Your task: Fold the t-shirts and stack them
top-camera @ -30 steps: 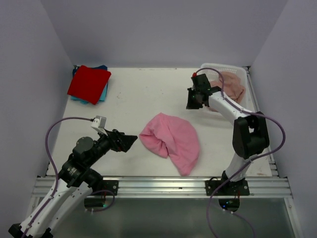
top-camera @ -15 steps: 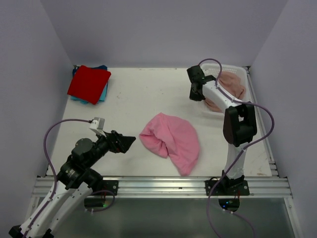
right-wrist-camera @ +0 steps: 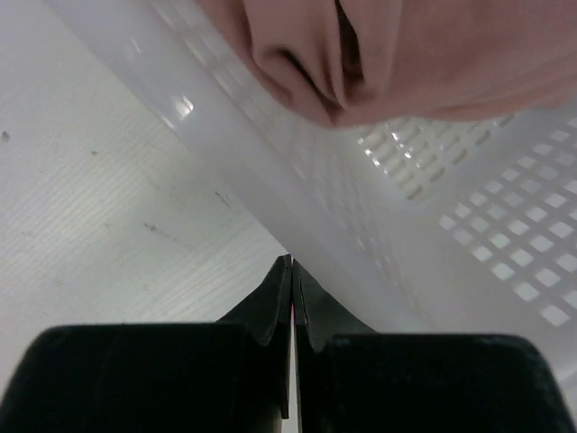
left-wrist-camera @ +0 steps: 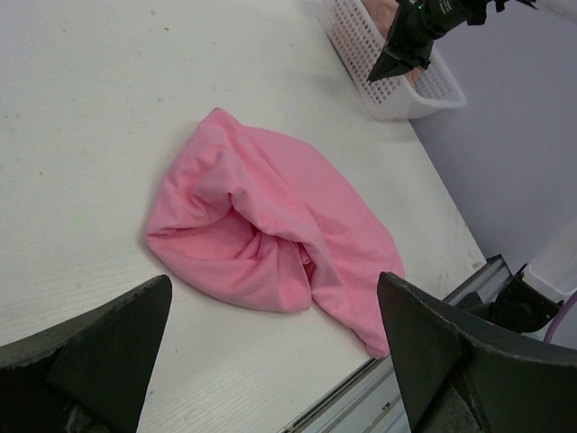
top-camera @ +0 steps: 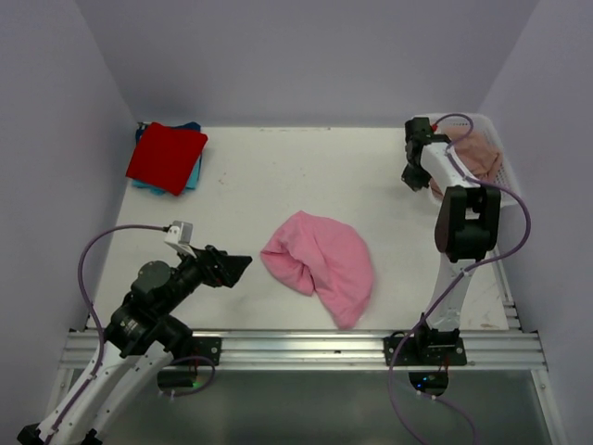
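A bright pink t-shirt [top-camera: 320, 260] [left-wrist-camera: 270, 225] lies crumpled in the middle of the table. My left gripper [top-camera: 243, 264] [left-wrist-camera: 273, 284] hovers just left of it, open and empty. Folded at the back left is a red t-shirt [top-camera: 167, 156], lying on a teal-blue one [top-camera: 195, 176]. A dusty-pink t-shirt [top-camera: 473, 153] [right-wrist-camera: 406, 54] fills the white mesh basket [top-camera: 489, 125] [right-wrist-camera: 433, 244] at the back right. My right gripper [top-camera: 410, 176] [right-wrist-camera: 291, 262] is shut with nothing in it, its tips against the basket's left outer wall.
Purple walls close in the table on three sides. The basket [left-wrist-camera: 397, 90] sits close to the right wall and the table's right edge. A metal rail [top-camera: 306, 348] runs along the near edge between the arm bases.
The right gripper has shut and swung right, and the basket with the dusty-pink t-shirt now sits farther right. The left arm has barely moved.
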Controlling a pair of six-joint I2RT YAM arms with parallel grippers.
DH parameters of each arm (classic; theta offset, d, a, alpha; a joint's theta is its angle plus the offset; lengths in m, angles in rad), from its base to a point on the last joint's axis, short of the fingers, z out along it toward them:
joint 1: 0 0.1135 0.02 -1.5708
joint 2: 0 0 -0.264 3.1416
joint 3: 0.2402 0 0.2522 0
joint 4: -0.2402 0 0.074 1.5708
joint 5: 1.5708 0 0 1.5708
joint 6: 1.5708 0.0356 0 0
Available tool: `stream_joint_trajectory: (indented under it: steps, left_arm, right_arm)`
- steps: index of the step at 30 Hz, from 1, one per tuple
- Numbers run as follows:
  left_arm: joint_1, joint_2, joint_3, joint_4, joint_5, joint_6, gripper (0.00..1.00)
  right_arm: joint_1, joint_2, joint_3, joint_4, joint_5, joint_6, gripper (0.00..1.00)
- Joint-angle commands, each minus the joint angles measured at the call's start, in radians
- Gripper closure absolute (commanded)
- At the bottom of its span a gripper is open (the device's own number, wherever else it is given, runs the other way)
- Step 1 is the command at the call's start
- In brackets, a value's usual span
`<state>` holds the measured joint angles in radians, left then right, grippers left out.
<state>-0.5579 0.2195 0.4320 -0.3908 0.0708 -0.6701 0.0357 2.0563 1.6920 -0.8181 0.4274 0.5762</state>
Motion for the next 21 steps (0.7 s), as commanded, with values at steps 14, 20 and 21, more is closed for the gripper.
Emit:
stream_joint_trajectory:
  steps: [14, 20, 21]
  left_arm:
    - [-0.004, 0.043, 0.039, 0.036, 0.014, -0.006, 0.0]
    - [-0.004, 0.263, 0.002, 0.107, 0.173, 0.078, 0.0]
    - [-0.004, 0.425, 0.016, 0.125, 0.22, 0.093, 0.0]
  right_arm:
    - [-0.007, -0.375, -0.329, 0.305, -0.272, -0.116, 1.0]
    - [0.182, -0.617, -0.572, 0.257, -0.253, -0.145, 1.0]
    - [0.194, -0.674, -0.593, 0.254, -0.263, -0.141, 1.0]
